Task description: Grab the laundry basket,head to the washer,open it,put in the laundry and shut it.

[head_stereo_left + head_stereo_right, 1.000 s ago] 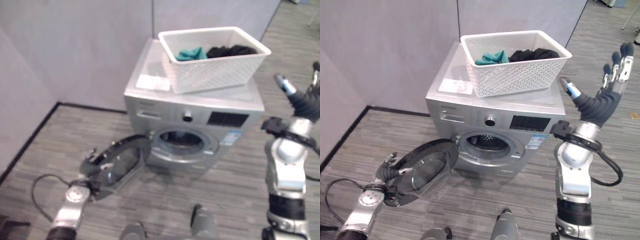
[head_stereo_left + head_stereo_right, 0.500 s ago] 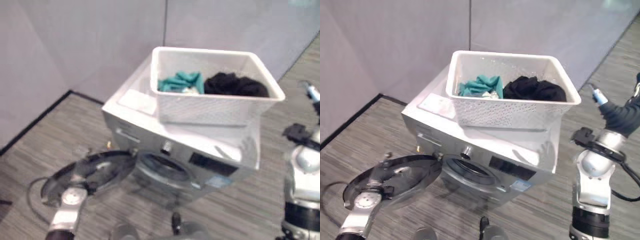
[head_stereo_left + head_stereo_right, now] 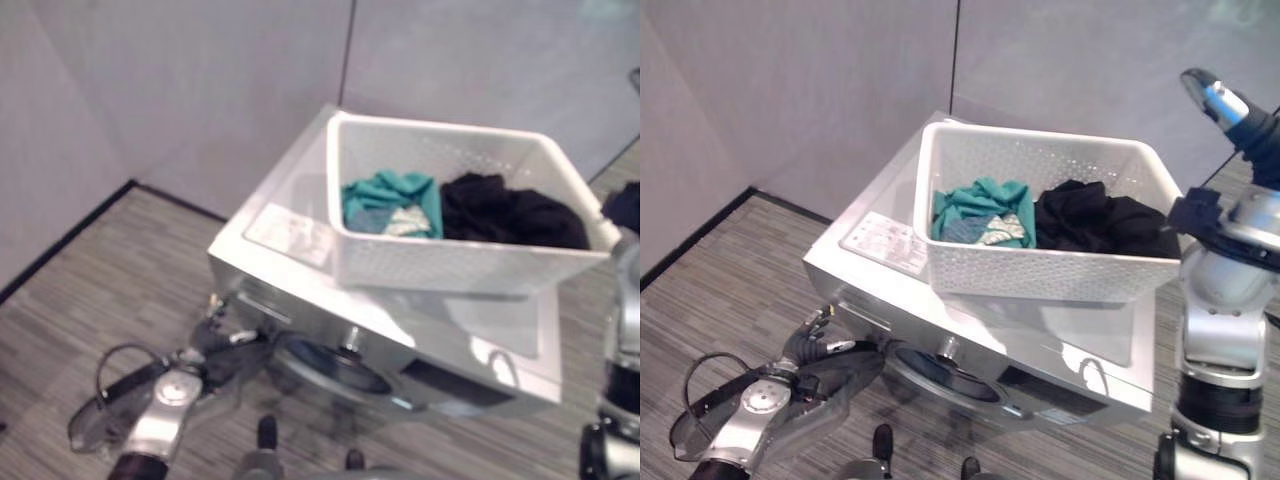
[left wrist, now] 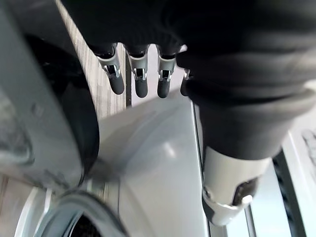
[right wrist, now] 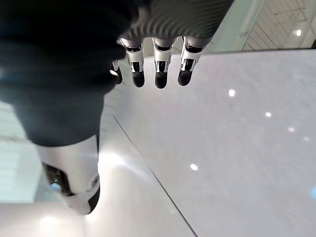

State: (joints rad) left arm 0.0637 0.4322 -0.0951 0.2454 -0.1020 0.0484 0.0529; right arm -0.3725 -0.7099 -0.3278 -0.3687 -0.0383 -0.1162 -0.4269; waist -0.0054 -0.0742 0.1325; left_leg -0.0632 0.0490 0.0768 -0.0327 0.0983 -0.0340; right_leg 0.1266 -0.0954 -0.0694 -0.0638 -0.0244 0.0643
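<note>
Laundry basket (image 3: 1040, 240), holding teal and black laundry (image 3: 1040, 215), sits on top of the washer (image 3: 970, 330), whose door (image 3: 800, 400) hangs open beside the relaxed left robot hand (image 3: 810, 340); the right robot hand (image 5: 153, 64) is raised beside the washer, fingers straight.

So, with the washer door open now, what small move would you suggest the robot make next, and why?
Probably lower the right robot hand toward the laundry basket to take the black clothes. The basket stands on the washer with the teal and black clothes in it, the door hangs open by the left robot hand, and the right robot hand is raised, open and empty beside the basket.
</note>
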